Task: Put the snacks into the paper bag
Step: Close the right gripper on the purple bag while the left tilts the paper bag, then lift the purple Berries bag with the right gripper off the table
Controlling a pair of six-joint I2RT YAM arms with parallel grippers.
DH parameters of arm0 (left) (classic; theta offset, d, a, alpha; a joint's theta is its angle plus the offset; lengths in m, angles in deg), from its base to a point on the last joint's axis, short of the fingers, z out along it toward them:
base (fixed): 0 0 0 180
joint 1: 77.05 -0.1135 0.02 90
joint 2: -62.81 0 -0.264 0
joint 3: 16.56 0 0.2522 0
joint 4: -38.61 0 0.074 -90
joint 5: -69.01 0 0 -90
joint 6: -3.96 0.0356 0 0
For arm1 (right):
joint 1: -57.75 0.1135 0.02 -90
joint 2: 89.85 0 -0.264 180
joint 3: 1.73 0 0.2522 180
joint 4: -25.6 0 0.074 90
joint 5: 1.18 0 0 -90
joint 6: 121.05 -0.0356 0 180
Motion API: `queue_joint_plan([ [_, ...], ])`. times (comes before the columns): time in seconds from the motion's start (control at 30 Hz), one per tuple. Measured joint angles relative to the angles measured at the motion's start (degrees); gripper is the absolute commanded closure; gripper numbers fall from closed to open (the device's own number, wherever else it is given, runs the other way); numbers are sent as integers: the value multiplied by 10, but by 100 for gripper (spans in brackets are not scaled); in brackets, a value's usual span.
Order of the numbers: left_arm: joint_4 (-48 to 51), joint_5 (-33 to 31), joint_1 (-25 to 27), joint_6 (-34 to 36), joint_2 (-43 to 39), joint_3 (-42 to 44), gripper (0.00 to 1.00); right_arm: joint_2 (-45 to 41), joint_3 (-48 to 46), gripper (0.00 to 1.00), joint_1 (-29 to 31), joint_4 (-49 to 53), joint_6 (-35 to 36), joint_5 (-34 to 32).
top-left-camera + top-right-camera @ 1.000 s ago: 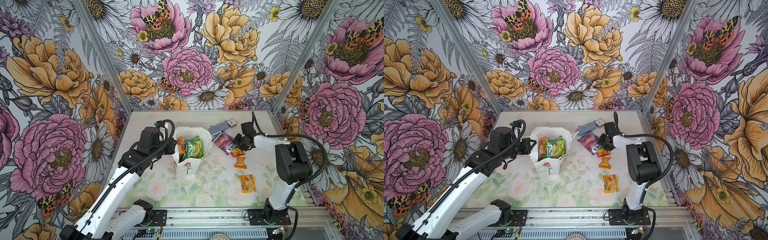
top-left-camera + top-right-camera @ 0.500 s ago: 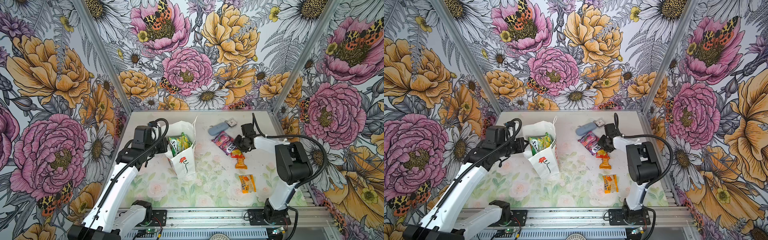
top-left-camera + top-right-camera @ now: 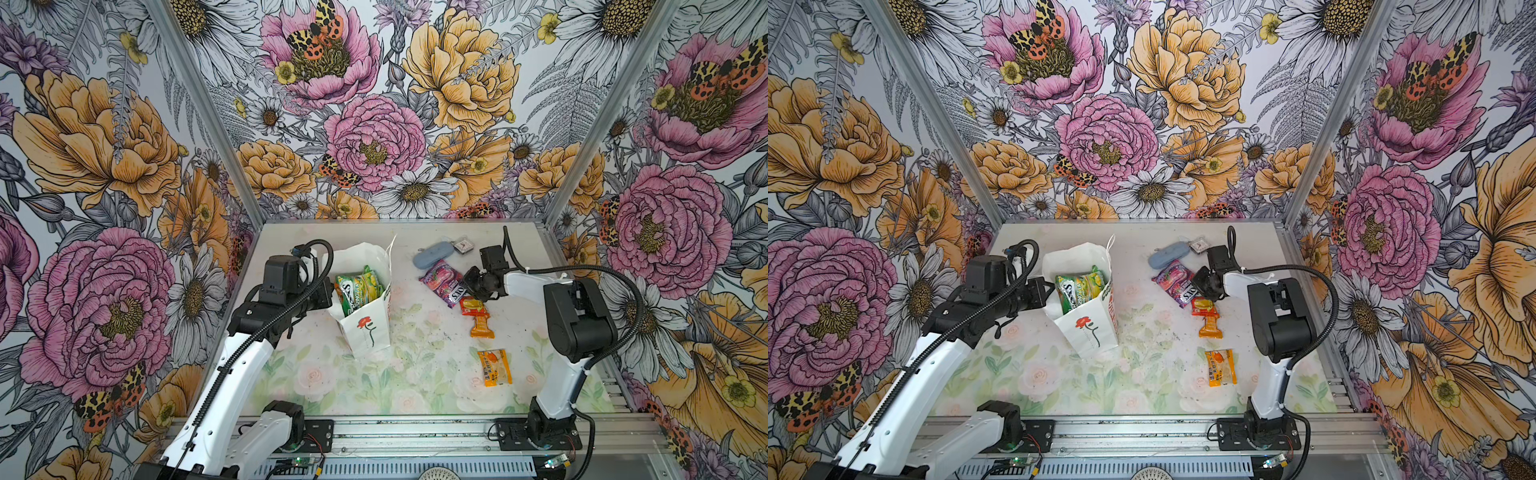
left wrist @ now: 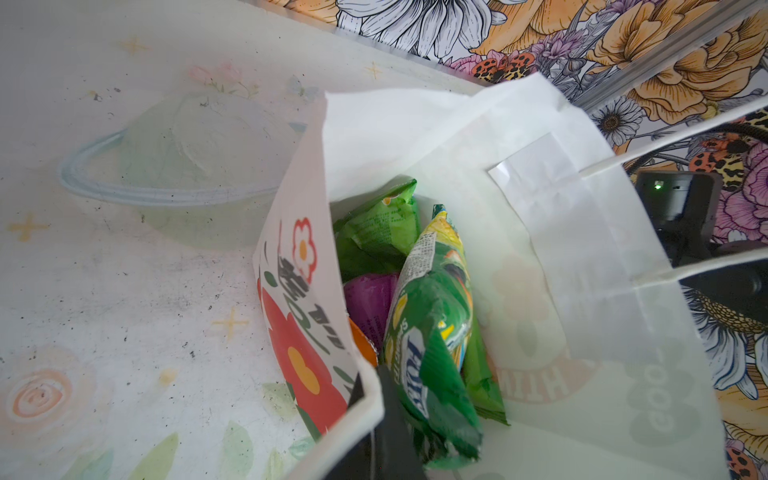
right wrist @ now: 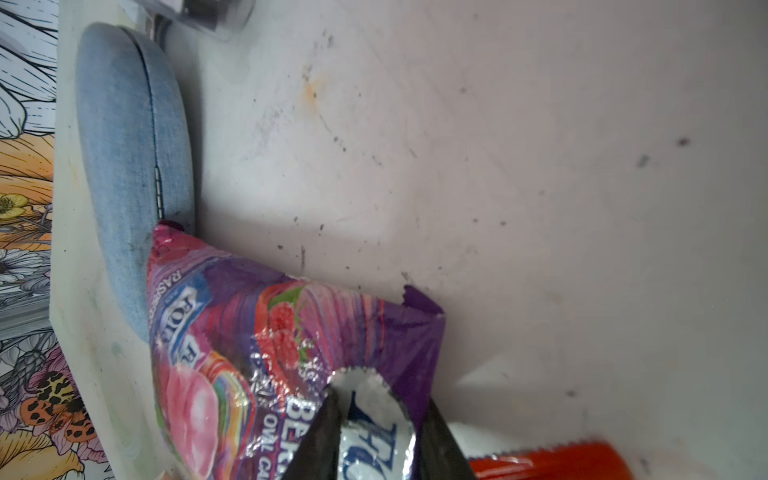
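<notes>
Your right tool (image 5: 370, 419) is nipped shut on the near end of the pink packet (image 3: 440, 279), which lies on the bench (image 3: 415, 374) pointing away at the case (image 3: 430, 254), while the bag (image 3: 368, 332), rim pinched by your closed left tool (image 3: 326, 296), stands well to the left.

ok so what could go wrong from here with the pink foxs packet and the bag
The right hand pinches only a puckered fold at one end of the FOXS packet, so the slick wrapper may slip on lifting. Its far corner lies against the blue case, which could get dragged. The paper bag leans, held at its rim by the left hand, with green packets standing high inside, so the drop could catch.
</notes>
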Motion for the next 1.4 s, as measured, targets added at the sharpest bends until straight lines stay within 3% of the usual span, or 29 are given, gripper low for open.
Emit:
queue_joint_plan([
  [0.07,-1,0,-1,0,-1,1,100,-2,-11,100,0,-19,-7,3],
  [0.6,-7,14,-20,-4,-13,10,100,-189,-95,100,12,-42,2,-17],
  [1.4,-12,15,-22,-5,-17,16,100,-386,-72,100,128,114,70,-56],
])
